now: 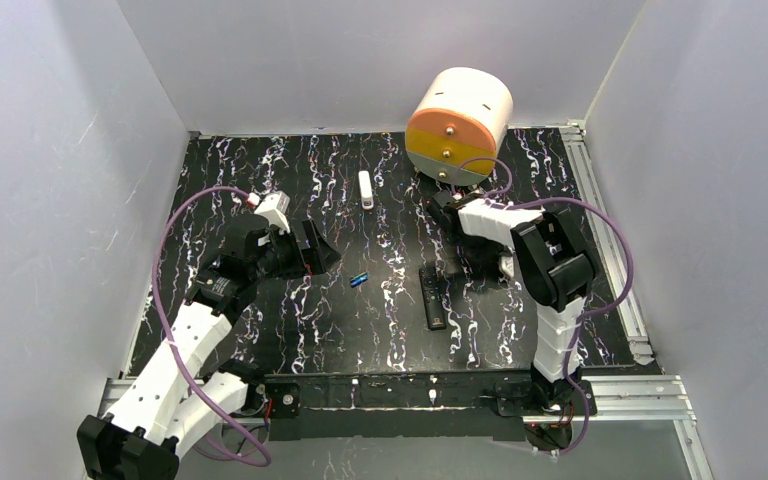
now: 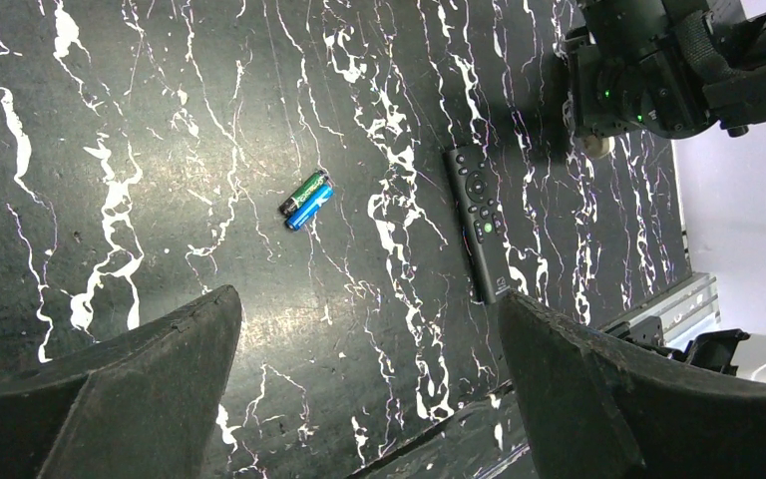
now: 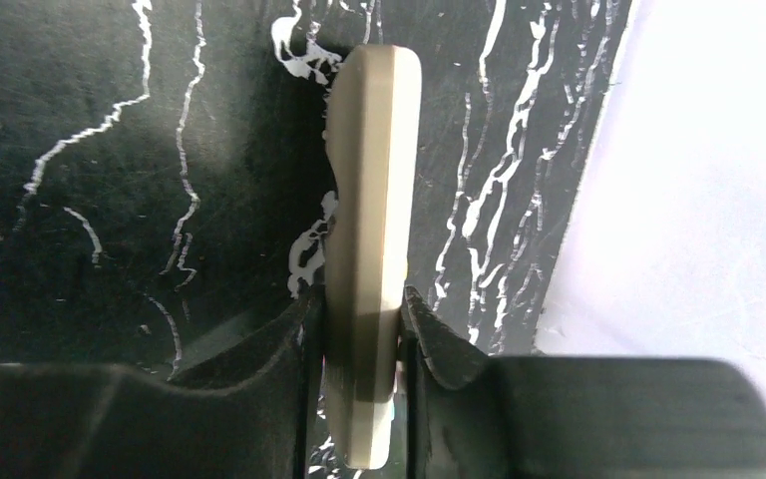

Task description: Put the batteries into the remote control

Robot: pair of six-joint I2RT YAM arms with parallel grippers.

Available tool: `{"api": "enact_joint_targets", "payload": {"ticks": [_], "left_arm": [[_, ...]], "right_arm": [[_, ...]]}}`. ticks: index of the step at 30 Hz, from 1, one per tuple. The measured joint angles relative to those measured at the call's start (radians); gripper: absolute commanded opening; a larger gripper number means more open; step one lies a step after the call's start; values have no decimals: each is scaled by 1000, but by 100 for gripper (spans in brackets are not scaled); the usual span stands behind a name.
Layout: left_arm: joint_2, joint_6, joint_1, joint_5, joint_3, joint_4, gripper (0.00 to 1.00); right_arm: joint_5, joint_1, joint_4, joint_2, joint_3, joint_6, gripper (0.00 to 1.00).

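Note:
Two small batteries lie side by side on the black marbled table, one shiny blue (image 2: 309, 208), one dark with a gold end (image 2: 301, 189); from above they show as a blue speck (image 1: 360, 279). My left gripper (image 2: 366, 299) hangs over the table to their left (image 1: 310, 250), wide open, nothing between its fingers. In the right wrist view a long object (image 3: 371, 180) appears edge-on, greyish-tan with a paler side. My right gripper (image 3: 359, 297) is opening around its lower part, a finger beside each broad face. From above, the right arm leaves the remote in view.
A slim black remote (image 1: 432, 297) lies right of the batteries, close to the right arm. A narrow white stick (image 1: 365, 188) sits further back. A white, orange and yellow drum (image 1: 457, 125) stands at the back. Aluminium rails (image 1: 610, 250) edge the table's right side.

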Motion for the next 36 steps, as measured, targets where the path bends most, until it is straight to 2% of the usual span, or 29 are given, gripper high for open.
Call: {"api": "enact_joint_targets", "payload": {"ticks": [2, 9, 15, 18, 23, 30, 32, 36], "left_arm": [[2, 1, 0, 0, 0, -1, 99], [3, 7, 0, -2, 0, -14, 98], [2, 21, 0, -17, 2, -45, 99], [2, 23, 0, -32, 6, -55, 98], [2, 21, 0, -83, 20, -63, 98], [-37, -6, 0, -167, 24, -71, 99], [-46, -19, 0, -177, 24, -71, 99], [-55, -55, 0, -184, 16, -66, 99]], "right_arm": [[-32, 0, 13, -5, 0, -6, 55], [-207, 0, 47, -93, -9, -5, 65], [-341, 3, 68, -283, -29, 12, 89], [-454, 10, 119, -420, -93, 11, 98], [-603, 110, 201, -590, -233, 34, 99], [-646, 353, 283, -612, -361, 136, 99], [-636, 402, 290, -601, -371, 170, 96], [-615, 444, 309, -541, -376, 218, 83]]}}
